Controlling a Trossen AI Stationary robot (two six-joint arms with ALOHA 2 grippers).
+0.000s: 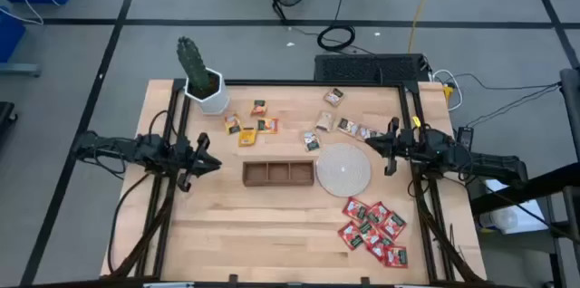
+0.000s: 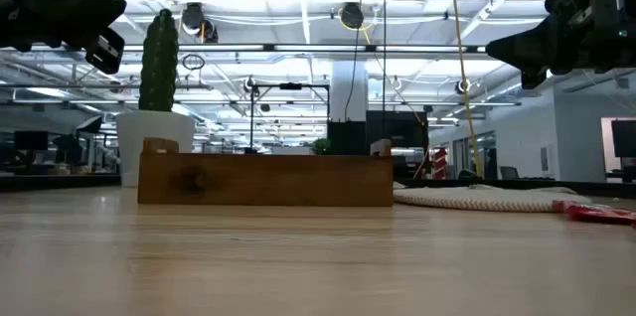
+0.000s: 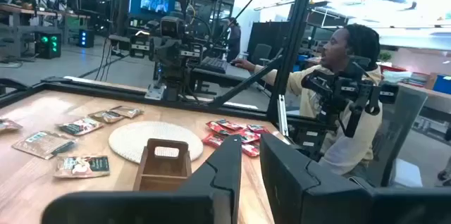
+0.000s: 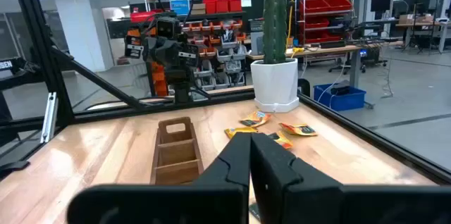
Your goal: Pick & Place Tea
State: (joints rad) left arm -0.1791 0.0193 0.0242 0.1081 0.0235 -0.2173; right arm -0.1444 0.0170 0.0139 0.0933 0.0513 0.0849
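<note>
Nearest the table's front edge, on the right, lie about eight red tea sachets (image 1: pixel 372 232) in a cluster. Mid-table sit one three-compartment wooden tray (image 1: pixel 278 174) and one round whitish disc (image 1: pixel 343 168), just beside each other. The left gripper (image 1: pixel 210 164) hovers left of the tray, fingers narrowly parted, holding nothing; the right gripper (image 1: pixel 379 144) hovers by the disc, closed and empty. Farther back lie four yellow-orange sachets (image 1: pixel 250 125), about six tan sachets (image 1: pixel 337 121), and one potted cactus (image 1: pixel 202 77).

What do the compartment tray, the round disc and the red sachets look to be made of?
Tray: brown wood, matte, with visible grain in the low view. Round disc: whitish, ridged in rings, probably woven cord or fibre. Red sachets: flat packets with some sheen, probably foil or coated paper.
</note>
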